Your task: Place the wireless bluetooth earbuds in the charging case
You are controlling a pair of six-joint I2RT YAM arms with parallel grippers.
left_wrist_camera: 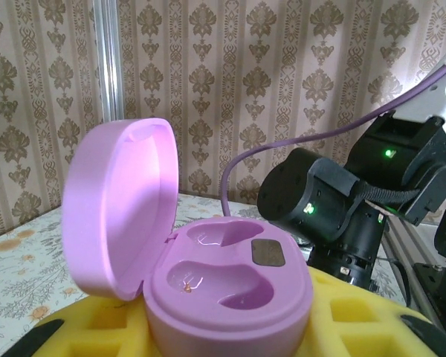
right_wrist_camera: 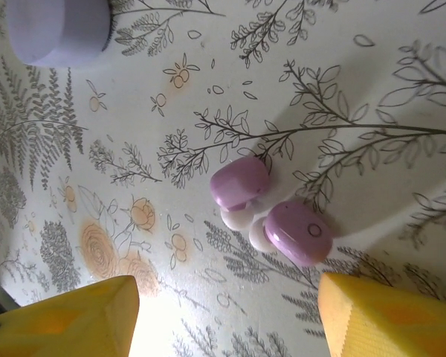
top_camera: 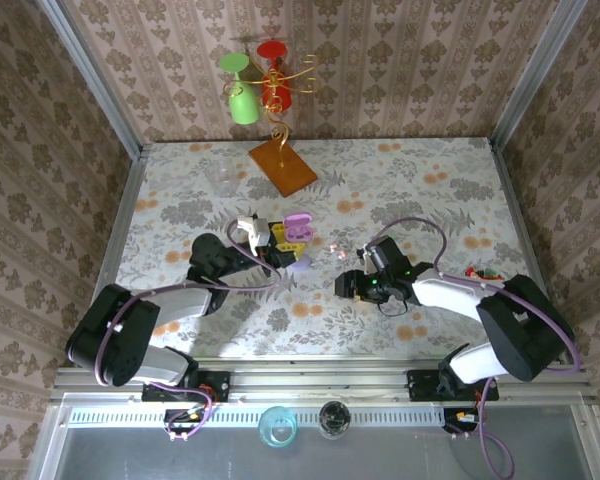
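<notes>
Viewing from above: the open pink case [top_camera: 298, 228] sits in the left claw [top_camera: 283, 243], which is apparently clamped narrow on it. Left wrist: both case wells are empty. Right wrist: two earbuds [right_wrist_camera: 271, 216] lie touching each other on the table [right_wrist_camera: 134, 134], between the wide-spread fingers of the right claw [right_wrist_camera: 223, 327] and clear of them.

Cropped at bottom edge: pink case [left_wrist_camera: 230, 297], yellow pads [right_wrist_camera: 67, 320]. Cropped top-left: lilac case [right_wrist_camera: 56, 30]. Too small from above: buds [top_camera: 335, 246].
</notes>
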